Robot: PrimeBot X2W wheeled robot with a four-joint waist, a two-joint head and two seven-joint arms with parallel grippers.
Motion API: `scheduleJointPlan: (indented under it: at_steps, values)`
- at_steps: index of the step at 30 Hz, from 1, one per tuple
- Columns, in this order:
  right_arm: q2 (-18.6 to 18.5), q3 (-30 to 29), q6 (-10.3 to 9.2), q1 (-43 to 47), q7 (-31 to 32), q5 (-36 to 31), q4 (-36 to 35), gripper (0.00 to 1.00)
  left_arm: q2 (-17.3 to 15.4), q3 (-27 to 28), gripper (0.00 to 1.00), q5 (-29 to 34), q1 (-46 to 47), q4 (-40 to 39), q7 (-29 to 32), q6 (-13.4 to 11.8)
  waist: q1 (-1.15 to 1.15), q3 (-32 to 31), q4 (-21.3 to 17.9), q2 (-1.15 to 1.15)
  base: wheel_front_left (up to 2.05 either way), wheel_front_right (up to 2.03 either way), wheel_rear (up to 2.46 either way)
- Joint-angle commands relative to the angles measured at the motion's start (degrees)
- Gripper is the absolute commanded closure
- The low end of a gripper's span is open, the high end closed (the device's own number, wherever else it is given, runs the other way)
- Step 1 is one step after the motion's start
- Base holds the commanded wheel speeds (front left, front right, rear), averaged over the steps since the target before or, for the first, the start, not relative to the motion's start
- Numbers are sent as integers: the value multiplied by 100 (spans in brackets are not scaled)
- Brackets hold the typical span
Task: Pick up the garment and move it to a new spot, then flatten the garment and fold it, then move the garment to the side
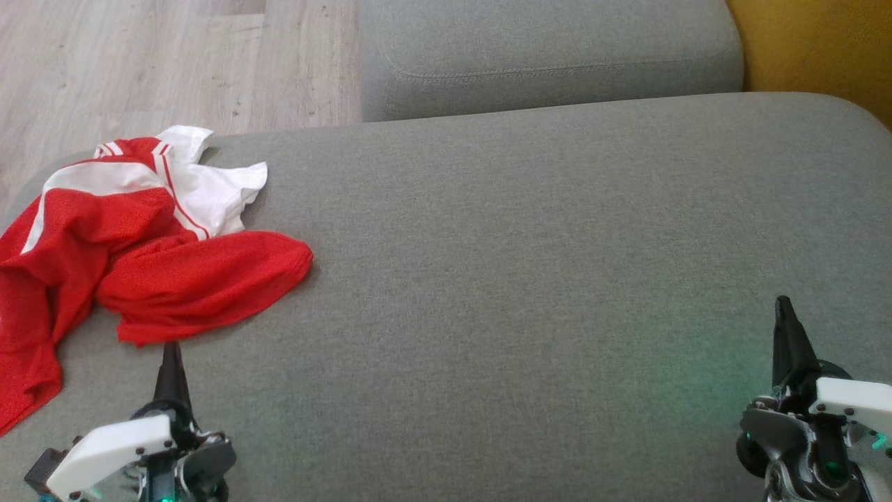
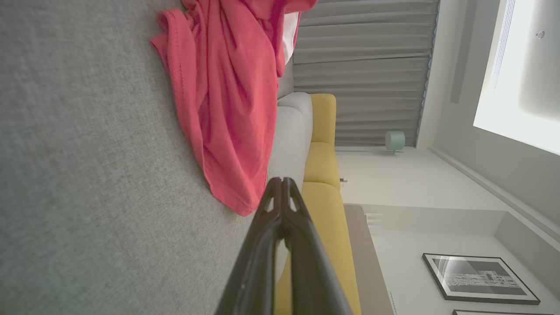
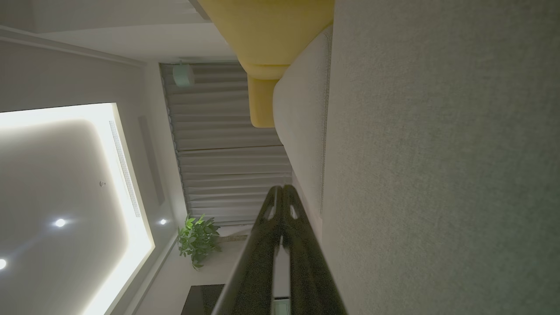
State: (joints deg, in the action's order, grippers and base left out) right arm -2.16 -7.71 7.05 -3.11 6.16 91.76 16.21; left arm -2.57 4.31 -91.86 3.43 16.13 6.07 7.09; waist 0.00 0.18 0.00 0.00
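Note:
A red and white garment (image 1: 125,244) lies crumpled at the left end of the grey cushion (image 1: 523,279), part of it hanging over the left edge. In the left wrist view its red cloth (image 2: 227,100) spreads just beyond my fingertips. My left gripper (image 1: 171,355) hovers at the lower left, shut and holding nothing, its tip a little short of the garment's near hem. At the lower right, far from the cloth, my right gripper (image 1: 784,310) is shut too, with nothing in it. Both pairs of fingertips meet in the wrist views, left gripper (image 2: 282,181) and right gripper (image 3: 280,189).
A second grey cushion (image 1: 550,56) stands behind the main one. A yellow seat (image 1: 815,49) borders it at the back right. Wooden floor (image 1: 167,63) lies beyond the cushion's far left. The cushion's middle and right are bare fabric.

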Motion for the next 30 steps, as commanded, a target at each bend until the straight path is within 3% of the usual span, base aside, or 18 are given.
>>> scheduleJointPlan:
  at_steps: [1,25,26,30]
  values:
    - [-72,121,44,-307,31,42,-219,100,-31,219,100,-32,275,-210,40,40,0,0,0,0,0,0,0]
    - [-72,121,44,-307,31,42,-219,100,-31,219,100,-32,275,-210,40,40,0,0,0,0,0,0,0]
    - [0,0,0,0,0,0,0,0,0,0,0,0,0,0,0,0,0,0,0,0,0,0,0]
    - [1,51,0,9,-51,-55,15,0,-1,-26,0,23,-10,24,-43,-1,0,0,-3,0,0,0,0]
